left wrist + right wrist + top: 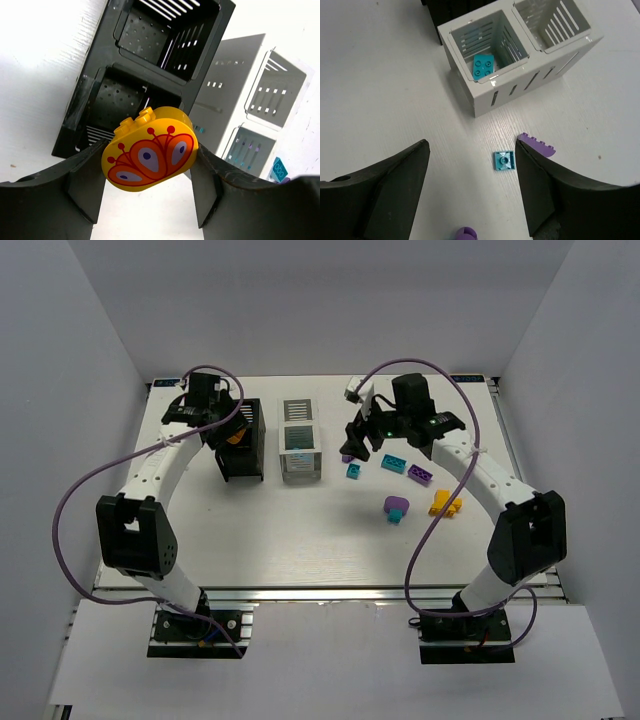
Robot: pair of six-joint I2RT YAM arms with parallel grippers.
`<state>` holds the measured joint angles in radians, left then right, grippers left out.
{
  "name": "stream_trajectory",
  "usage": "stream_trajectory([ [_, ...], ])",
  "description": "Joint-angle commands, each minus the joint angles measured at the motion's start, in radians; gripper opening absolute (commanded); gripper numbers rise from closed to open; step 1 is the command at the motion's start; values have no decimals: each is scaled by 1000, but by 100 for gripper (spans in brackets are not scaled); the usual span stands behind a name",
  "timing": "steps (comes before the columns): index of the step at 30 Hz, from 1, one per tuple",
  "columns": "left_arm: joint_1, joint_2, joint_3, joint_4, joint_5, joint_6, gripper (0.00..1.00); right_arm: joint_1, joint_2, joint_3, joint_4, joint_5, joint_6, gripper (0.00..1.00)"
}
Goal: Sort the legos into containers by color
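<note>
My left gripper [226,430] [148,172] is shut on a yellow-orange brick [150,150] printed with an orange fan pattern. It holds the brick over the near compartment of the black container [243,462] [112,47]. My right gripper [374,443] [471,165] is open and empty, above the table beside the white container [301,465] [485,97]. A teal brick [484,66] lies in the white container's near compartment. A small teal brick [504,161] [354,471] lies between my right fingers, and a purple brick [536,145] [348,457] lies by the right finger.
More bricks lie right of the white container: teal [393,463], purple [420,476], purple [396,504] against teal [397,516], and yellow-orange [445,505]. A purple stud [466,233] shows at the right wrist view's bottom edge. White walls enclose the table.
</note>
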<state>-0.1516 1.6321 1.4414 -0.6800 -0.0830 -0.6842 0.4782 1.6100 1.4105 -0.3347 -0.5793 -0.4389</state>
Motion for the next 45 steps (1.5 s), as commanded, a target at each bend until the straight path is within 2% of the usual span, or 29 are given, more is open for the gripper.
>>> stream_trajectory([
  [1,6,-6,25,62,-21,15,23,-10,-55,-21,45,-34,26,75],
  [3,6,3,24,66,-23,17,27,-10,-59,-28,46,-36,29,76],
  [4,6,9,24,69,-24,15,33,-13,-62,-31,46,-39,32,76],
  [7,6,20,22,82,-20,17,41,-15,-71,-45,51,-42,40,78],
  [10,6,23,22,82,-23,17,47,-16,-82,-56,52,-44,45,79],
  [13,7,20,33,79,-23,17,49,-21,-91,-64,51,-42,45,81],
  [14,7,17,36,79,-21,17,55,-20,-94,-65,49,-42,43,81],
  [17,6,5,42,79,-24,15,57,-24,-98,-65,39,-47,34,84],
  [18,6,0,43,76,-27,15,62,-26,-99,-65,34,-51,29,84],
  [22,6,-11,28,71,-31,17,64,-29,-104,-67,28,-54,23,87],
  [24,6,-17,19,79,-26,14,78,-29,-102,-67,23,-54,23,89],
  [30,7,-34,2,88,-24,6,83,-35,-108,-73,16,-53,19,89],
  [36,7,-61,31,82,-17,2,84,-44,-119,-76,8,-56,17,89],
  [39,7,-99,30,83,-9,2,79,-50,-125,-76,0,-57,12,89],
  [41,6,-132,8,94,6,0,68,-55,-130,-76,-9,-57,8,88],
  [42,6,-152,-7,111,26,-6,46,-58,-130,-74,-13,-57,6,87],
  [44,7,-227,-79,132,48,-23,24,-66,-131,-71,-35,-60,3,81],
  [45,7,-256,-110,155,60,-26,9,-69,-133,-70,-47,-62,2,78],
])
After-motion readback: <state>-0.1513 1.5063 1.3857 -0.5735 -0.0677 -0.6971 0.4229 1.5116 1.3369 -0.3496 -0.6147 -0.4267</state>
